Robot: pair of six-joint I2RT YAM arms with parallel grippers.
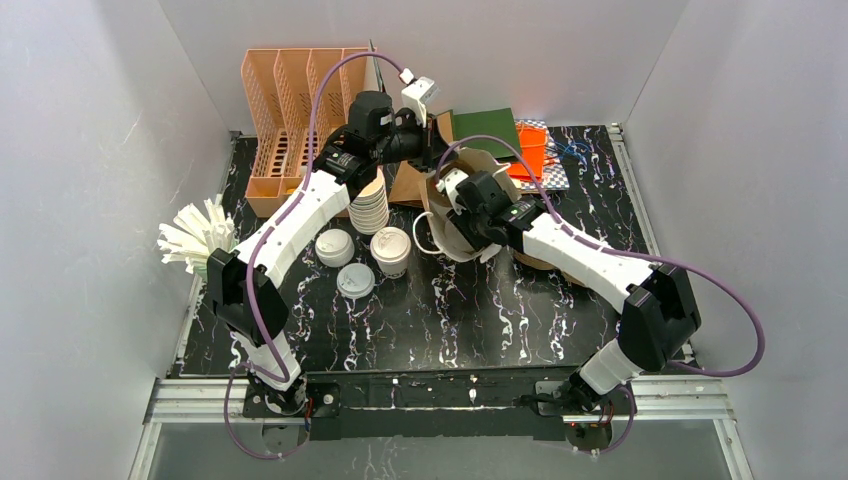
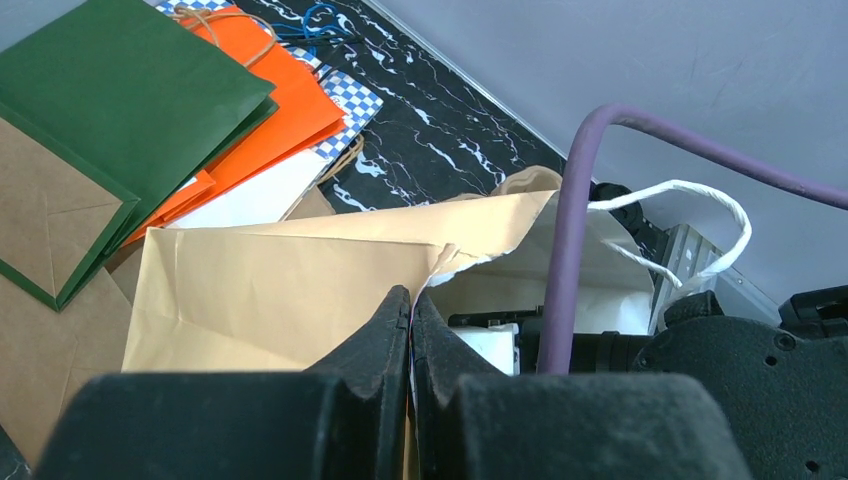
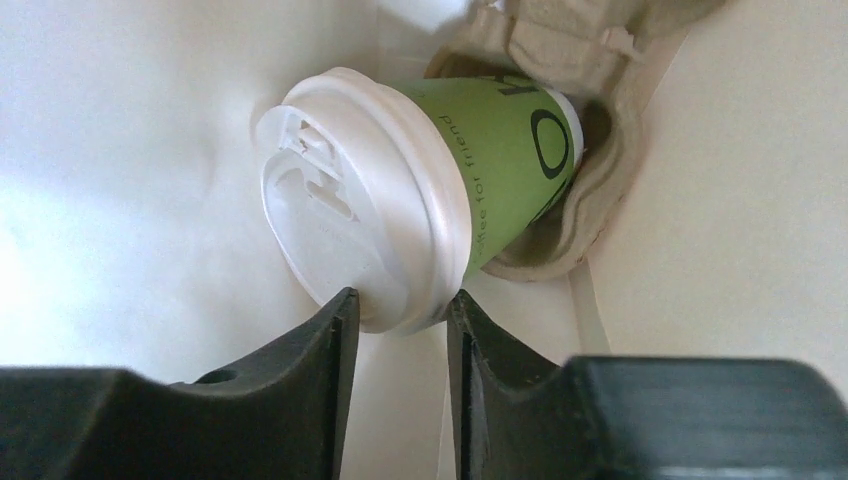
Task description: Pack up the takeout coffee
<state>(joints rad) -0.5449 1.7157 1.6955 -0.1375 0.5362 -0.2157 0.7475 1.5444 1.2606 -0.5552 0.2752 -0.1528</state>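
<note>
A green-walled takeout coffee cup (image 3: 500, 150) with a white sip lid (image 3: 350, 200) lies tilted in a pulp cup carrier (image 3: 600, 190) inside the tan paper bag (image 1: 495, 162). My right gripper (image 3: 400, 305) reaches into the bag (image 1: 462, 215); its fingertips press on both sides of the lid's rim. My left gripper (image 2: 411, 295) is shut on the bag's torn top edge (image 2: 300, 270), at the bag's far side (image 1: 432, 150). Another white-lidded cup (image 1: 391, 248) stands on the table left of the bag.
Two round white lids (image 1: 335, 246) (image 1: 355, 281) lie beside the lidded cup; whether cups are under them is unclear. A stack of lidless cups (image 1: 369, 205) stands behind. A peach file rack (image 1: 290, 110), flat green (image 1: 490, 130) and orange (image 1: 532, 150) bags, and white stirrers (image 1: 195, 235) surround.
</note>
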